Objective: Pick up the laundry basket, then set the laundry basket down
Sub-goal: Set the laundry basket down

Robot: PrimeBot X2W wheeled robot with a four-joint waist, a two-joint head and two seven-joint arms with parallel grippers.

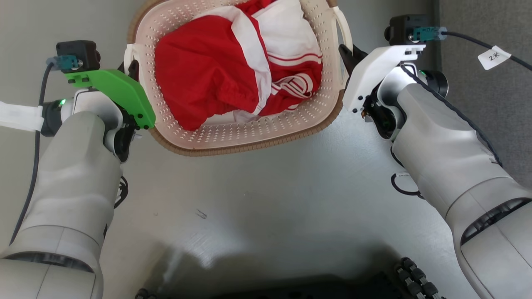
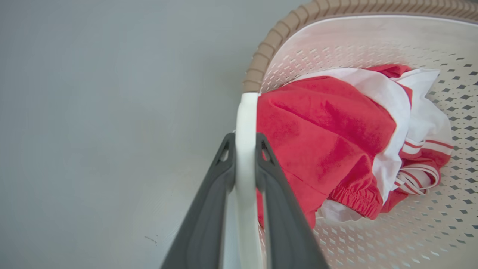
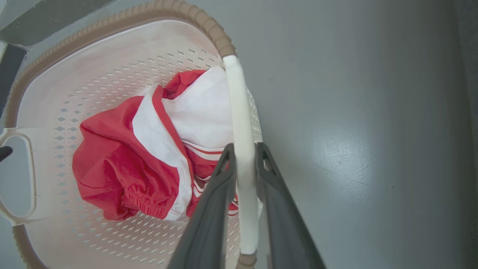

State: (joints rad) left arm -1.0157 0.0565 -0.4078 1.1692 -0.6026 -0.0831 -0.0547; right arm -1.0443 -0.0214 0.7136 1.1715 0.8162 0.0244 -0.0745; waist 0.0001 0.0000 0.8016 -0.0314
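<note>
The laundry basket (image 1: 232,137) is cream-white and perforated with a brown woven-look rim, and it holds red and white clothes (image 1: 232,70). It sits at the top centre of the head view, between my two arms. My left gripper (image 2: 245,144) is shut on the basket's left white loop handle (image 2: 246,119). On the opposite side, my right gripper (image 3: 244,151) is shut on the right loop handle (image 3: 239,112). The basket (image 2: 373,41) and its clothes (image 2: 328,142) lie to the right of the left fingers. The basket (image 3: 93,82) spreads left of the right fingers.
Grey smooth floor (image 1: 266,191) lies below and around the basket. A darker carpet-like strip (image 1: 490,83) runs along the right edge. My robot base (image 1: 291,286) shows dark at the bottom centre. A cable with a white tag (image 1: 493,56) hangs by the right wrist.
</note>
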